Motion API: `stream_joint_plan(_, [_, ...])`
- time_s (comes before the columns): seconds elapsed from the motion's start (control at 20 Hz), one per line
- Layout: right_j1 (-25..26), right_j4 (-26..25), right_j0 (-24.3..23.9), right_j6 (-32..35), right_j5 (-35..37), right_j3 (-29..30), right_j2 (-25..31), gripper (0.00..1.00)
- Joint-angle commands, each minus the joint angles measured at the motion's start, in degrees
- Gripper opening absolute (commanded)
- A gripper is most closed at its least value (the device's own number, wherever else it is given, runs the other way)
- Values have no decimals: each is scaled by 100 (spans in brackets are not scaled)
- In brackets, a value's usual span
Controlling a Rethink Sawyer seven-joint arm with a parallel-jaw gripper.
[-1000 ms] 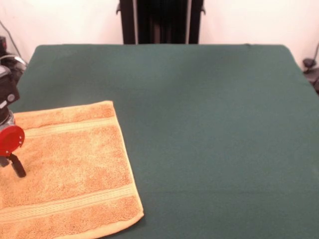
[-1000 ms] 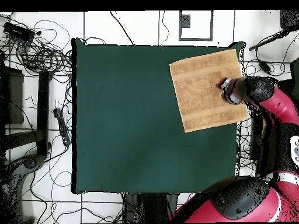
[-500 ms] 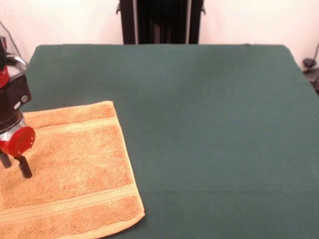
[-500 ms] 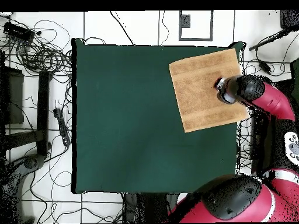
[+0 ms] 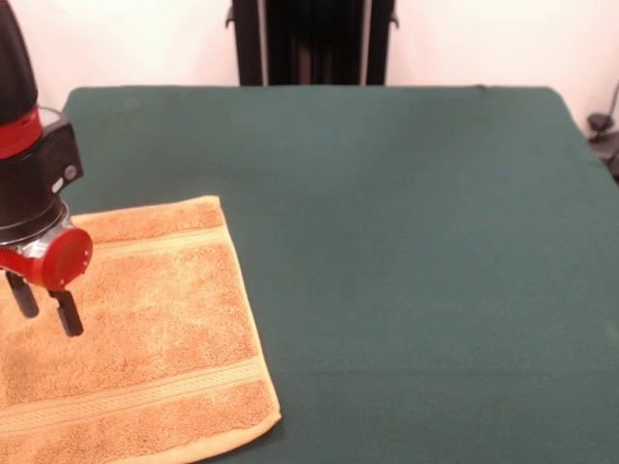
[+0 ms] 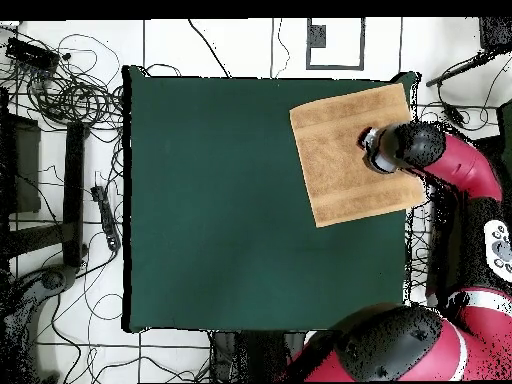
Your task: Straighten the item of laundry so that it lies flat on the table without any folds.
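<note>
Gripper [image 5: 44, 307] hangs over the towel [image 5: 145, 319], two short black fingers [image 5: 69, 313] pointing down with a wide gap between them. Nothing is held. Tips are several centimetres above the pile, not touching it. Red disc and black wrist block sit directly above the fingers, and the arm rises out of frame at the upper left of the front view.

Overhead view: gripper [image 6: 374, 150] is over the towel [image 6: 335, 165], toward the side nearest the arm, roughly midway along that side.

Towel: golden-orange terry, lying in one corner of the table [image 5: 406, 242], its outer edges running close to the table's edges. Two flat woven bands cross it, one near each of two opposite ends. The visible part looks spread in a single layer, no obvious fold or turned-over corner. The portion at the left and bottom of the front view runs out of frame, so that side cannot be checked there; overhead, the outline reads as a plain rectangle. No tag seen.

Handling, as a judgement: light, limp, thick pile with plenty of friction against the felt-like cover, so it would drag and bunch rather than slide cleanly. Not fragile. Best hold is a pinch on an edge or corner, preferably at a woven band where the cloth is thinner and firmer. A grab mid-panel would only raise a tent and make new wrinkles.
</note>
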Motion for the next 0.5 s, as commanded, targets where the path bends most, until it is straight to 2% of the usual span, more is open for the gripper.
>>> stream_joint_plan(0.05, [-178,253,379,405,319,767,186,100])
stream_joint_plan(0.2, [-165,239,419,371,416,683,147,100])
stream_joint_plan(0.5, [226,38,508,196,568,153,62,100])
